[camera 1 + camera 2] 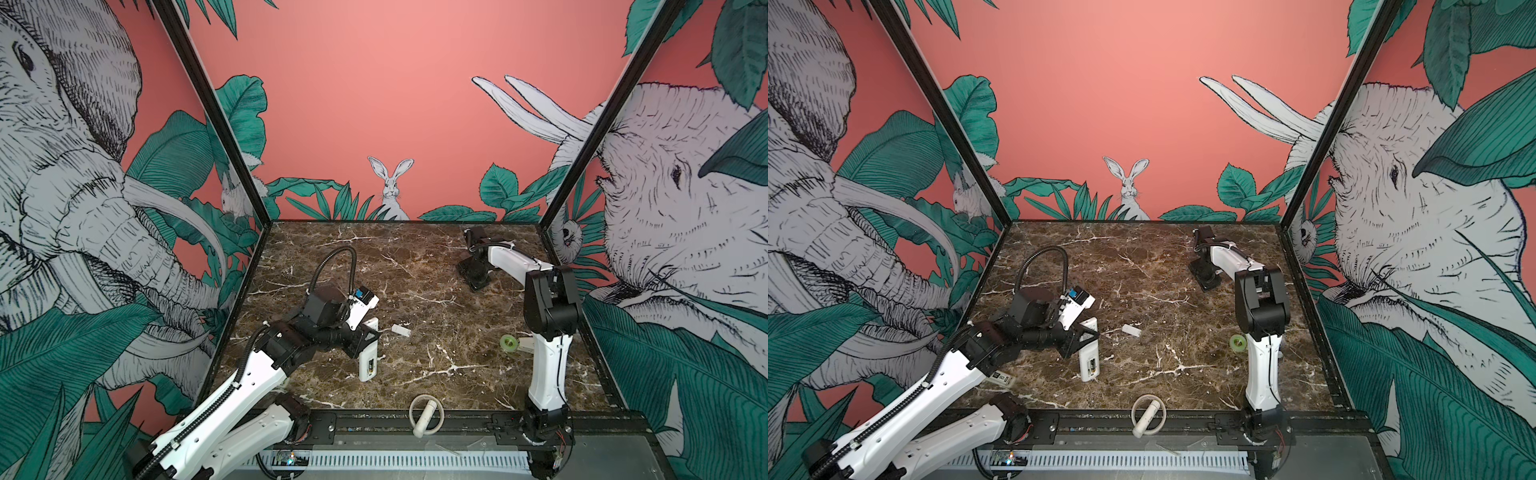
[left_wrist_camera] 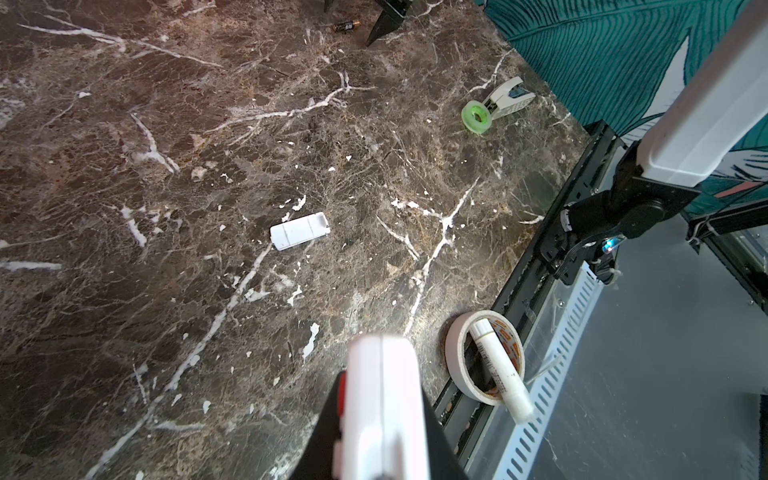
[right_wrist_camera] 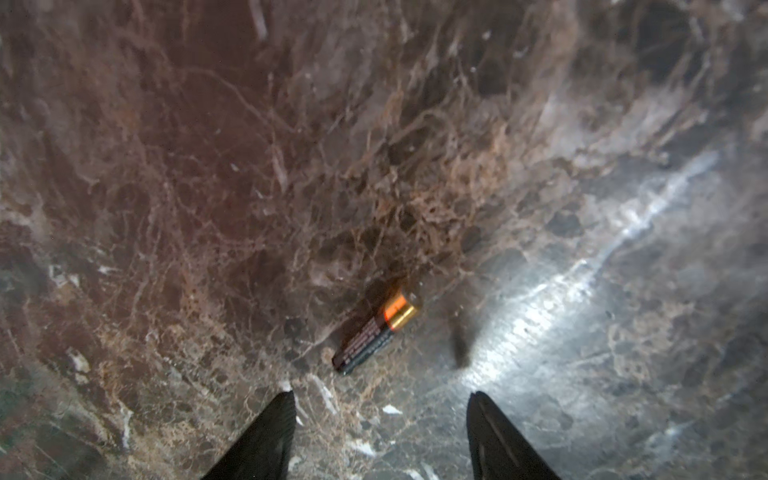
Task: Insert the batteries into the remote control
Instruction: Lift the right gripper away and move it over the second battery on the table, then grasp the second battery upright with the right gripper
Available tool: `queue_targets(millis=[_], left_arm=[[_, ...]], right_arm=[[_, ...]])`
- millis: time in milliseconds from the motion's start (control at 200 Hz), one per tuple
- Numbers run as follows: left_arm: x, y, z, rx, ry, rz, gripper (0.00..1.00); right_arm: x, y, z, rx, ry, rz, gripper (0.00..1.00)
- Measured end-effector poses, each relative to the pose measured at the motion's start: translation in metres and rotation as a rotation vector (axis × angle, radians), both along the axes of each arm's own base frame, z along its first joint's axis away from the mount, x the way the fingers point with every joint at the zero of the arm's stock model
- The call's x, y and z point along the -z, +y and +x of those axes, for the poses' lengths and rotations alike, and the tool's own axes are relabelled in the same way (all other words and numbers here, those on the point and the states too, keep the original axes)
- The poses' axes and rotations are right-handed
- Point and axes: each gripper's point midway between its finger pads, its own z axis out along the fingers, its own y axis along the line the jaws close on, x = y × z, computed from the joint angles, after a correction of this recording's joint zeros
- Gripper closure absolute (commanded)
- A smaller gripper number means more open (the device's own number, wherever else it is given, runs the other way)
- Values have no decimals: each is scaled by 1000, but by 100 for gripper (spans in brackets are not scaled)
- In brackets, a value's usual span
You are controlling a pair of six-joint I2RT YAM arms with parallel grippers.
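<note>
The white remote control [image 1: 369, 353] is held back-up above the left of the marble table, its compartment open at the near end. My left gripper [image 1: 368, 336] is shut across its middle; the left wrist view shows the remote [image 2: 382, 407] pinched between the black fingers. At the far right my right gripper [image 1: 473, 282] points down at the table, open. In the right wrist view one battery [image 3: 376, 332], black with a copper end, lies flat just beyond the gripper [image 3: 380, 395], touching neither fingertip. That battery [image 2: 345, 26] also shows far off in the left wrist view.
The small white cover piece [image 1: 401, 330] lies right of the remote. A green tape dispenser [image 1: 510, 344] stands by the right arm. A masking-tape roll with a white glue stick [image 1: 426, 415] through it rests on the front rail. Walls close in three sides.
</note>
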Motion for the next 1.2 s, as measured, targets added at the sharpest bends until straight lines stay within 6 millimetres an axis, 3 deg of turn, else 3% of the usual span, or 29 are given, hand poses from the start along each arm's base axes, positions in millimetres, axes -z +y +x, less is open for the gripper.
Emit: queue_targets(millis=[440, 780, 1200], left_arm=[[0, -2, -10, 33, -26, 21, 100], [1, 2, -9, 22, -37, 41, 100], [-5, 5, -5, 2, -67, 47, 100]], right_arm=[[6, -6, 6, 72, 13, 2, 44], [12, -15, 16, 105, 40, -22, 58], [15, -21, 15, 78, 106, -72, 85]])
